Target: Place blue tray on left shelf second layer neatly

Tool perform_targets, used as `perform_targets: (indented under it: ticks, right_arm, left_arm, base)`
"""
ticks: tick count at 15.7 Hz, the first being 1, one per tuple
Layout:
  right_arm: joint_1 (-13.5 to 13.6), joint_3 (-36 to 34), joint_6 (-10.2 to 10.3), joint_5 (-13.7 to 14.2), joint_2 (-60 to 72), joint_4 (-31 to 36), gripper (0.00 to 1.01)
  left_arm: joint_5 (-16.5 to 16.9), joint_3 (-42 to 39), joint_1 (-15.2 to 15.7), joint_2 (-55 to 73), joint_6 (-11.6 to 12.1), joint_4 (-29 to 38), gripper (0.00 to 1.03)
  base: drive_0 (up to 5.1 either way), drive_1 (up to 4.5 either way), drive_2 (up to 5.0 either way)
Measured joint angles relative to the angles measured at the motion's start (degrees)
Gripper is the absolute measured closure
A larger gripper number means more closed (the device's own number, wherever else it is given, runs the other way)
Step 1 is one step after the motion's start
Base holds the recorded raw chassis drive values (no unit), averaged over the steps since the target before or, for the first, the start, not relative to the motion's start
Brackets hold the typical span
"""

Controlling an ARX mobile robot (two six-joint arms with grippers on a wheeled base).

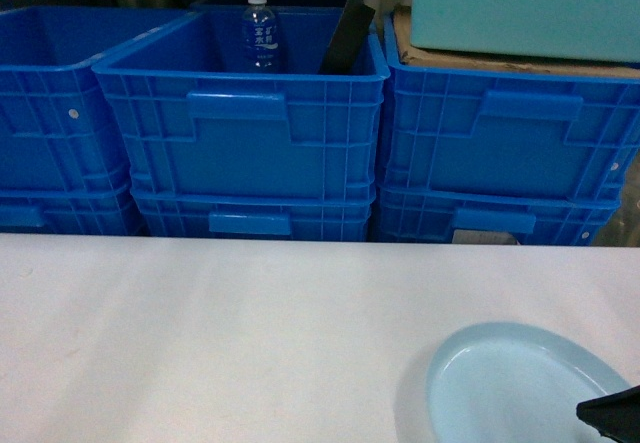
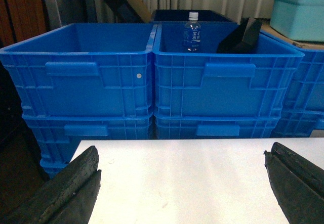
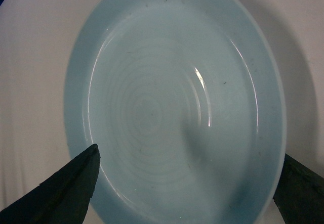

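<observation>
blue tray [image 3: 177, 107] lies flat on the white worktop [image 1: 220, 343], at the near right in the head view, not yet held. the right claw [image 3: 185, 183] hangs over its near rim, fingers spread wide, one to each side, gripping nothing. best to lower squarely and pinch the rim, not the slick bowl. left claw [image 2: 182, 183] waits open and empty. no shelf is in view.

Soft, even light falls from above. The white worktop [image 1: 250, 333] looks washed out and slightly pink. A thin glare streak marks the tray [image 3: 177, 102], with a faint shadow inside. All views are mildly soft; the near fingers [image 2: 66, 188] blur.
</observation>
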Motion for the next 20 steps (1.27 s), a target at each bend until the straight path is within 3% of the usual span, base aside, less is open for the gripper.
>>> perform_targets:
  ticks: [1,3,4,7,8,10,11,12,13,16,17,18,20]
  right_arm:
    - [0.63,0.55,0.98,0.59,1.27,1.18,0.03]
    - [0.94,1.44,1.07,2.08,4.09,3.06,0.03]
    - [1.31,1.68,0.42,3.63,5.75,5.31,0.11]
    - [-0.48,1.18,-2.27,4.57,9.77,9.84,0.47]
    - [-1.16,1.05,-2.62,4.50,10.10,9.88,0.57]
    - [-3.32,0.98,-3.89,4.68,10.75,9.25,0.90]
    - [-3.76,0.76,-4.42,4.39,10.21,8.76,0.99]
    - [-3.76,-0.68,-4.94,4.96,7.93,8.66,0.99]
    - [-3.76,-2.29,-4.98,5.60,4.07,5.27,0.99]
    - [-4.02,-2.10,-7.65,8.70,-11.85,-6.38,0.99]
    - [-3.93,1.18,-9.42,9.31,-19.58,-8.11,0.99]
    - [-3.04,3.48,-11.32,12.61,-28.59,-6.82,0.99]
    - [-1.33,1.70,-12.50,14.93,-42.75,-8.63,0.99]
  left_arm:
    - [0.00,0.00,0.00,0.00,0.00,0.00,0.05]
    - [0.00,0.00,0.00,0.00,0.00,0.00,0.05]
    - [0.00,0.00,0.00,0.00,0.00,0.00,0.05]
    - [0.00,0.00,0.00,0.00,0.00,0.00,0.05]
    - [0.00,0.00,0.00,0.00,0.00,0.00,0.05]
    - [0.00,0.00,0.00,0.00,0.00,0.00,0.05]
    - [0.00,0.00,0.00,0.00,0.00,0.00,0.05]
    - [0.00,0.00,0.00,0.00,0.00,0.02,0.05]
    - [0.00,0.00,0.00,0.00,0.00,0.00,0.05]
    - [0.00,0.00,0.00,0.00,0.00,0.00,0.05]
    - [0.02,0.00,0.00,0.00,0.00,0.02,0.05]
    - [0.02,0.00,0.00,0.00,0.00,0.00,0.05]
    - [0.00,0.00,0.00,0.00,0.00,0.00,0.05]
  base:
    - [0.0,0.00,0.0]
    - [0.0,0.00,0.0]
    - [0.0,0.00,0.0]
    - [0.0,0.00,0.0]
    - [0.0,0.00,0.0]
    - [0.0,0.00,0.0]
    - [0.0,0.00,0.0]
    - [0.0,0.00,0.0]
    - [0.0,0.00,0.0]
    - [0.0,0.00,0.0]
    - [0.0,0.00,0.0]
    - [0.0,0.00,0.0]
    - [0.0,0.00,0.0]
